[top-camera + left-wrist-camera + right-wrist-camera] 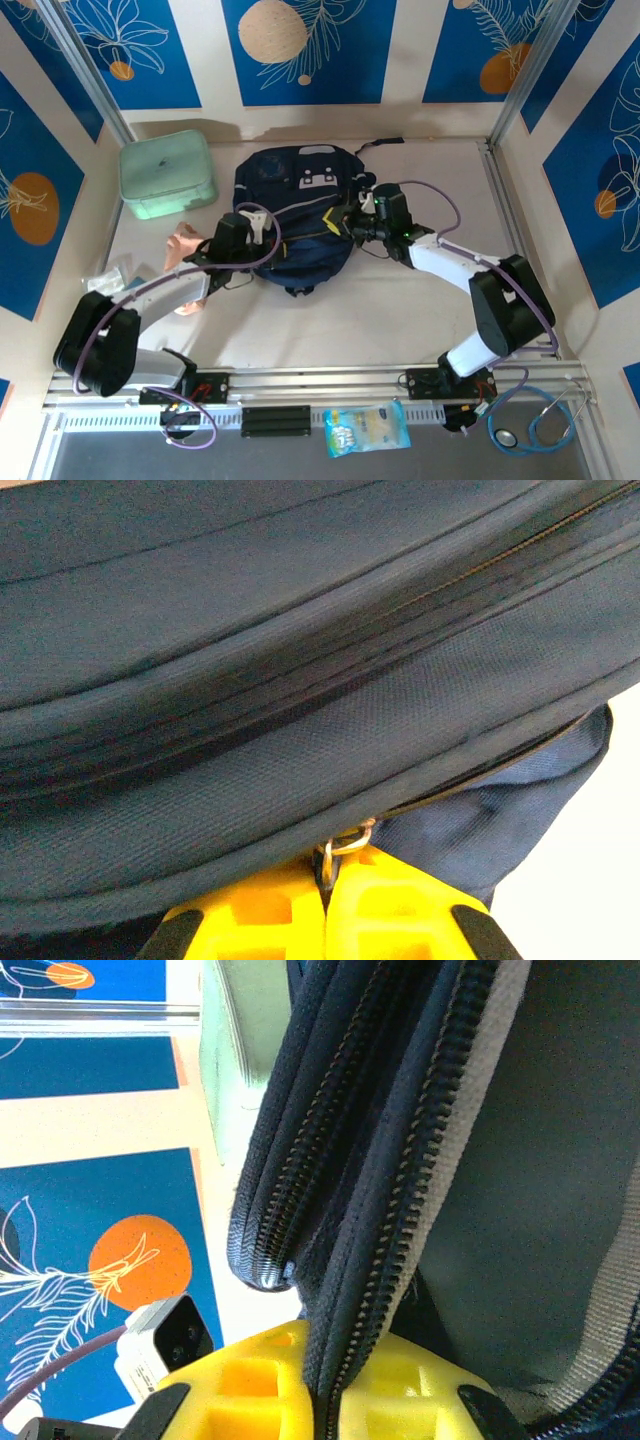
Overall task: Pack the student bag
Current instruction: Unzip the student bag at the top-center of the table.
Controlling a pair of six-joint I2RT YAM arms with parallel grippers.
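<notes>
One box (pixel 165 175) sits in the far left corner of the desk (pixel 400 310), close to the left wall. A narrow strip of bare desk runs between it and the bag (pixel 300 200). Nearer the front, a peach-coloured thing (pixel 183 245) lies partly under the left arm, too hidden to name.

The left tool (pixel 325 900) is at the bag's near left edge. Its yellow fingers are pressed together and pinch the metal zip pull (pixel 347 840).

The single bag lies flat in the middle of the desk, towards the back, with its patched pocket facing up. Its far edge is near the back wall.

The right tool (pixel 325 1400) is clamped on the bag's right edge, with a zip seam caught between its closed fingers.

In front of the bag, and to its right as far as the side rail, the desk is bare and leaves room to move.

One packet (pixel 367 428) lies on the front ledge below the arm bases, and one stethoscope (pixel 508 437) lies at its right end.
</notes>
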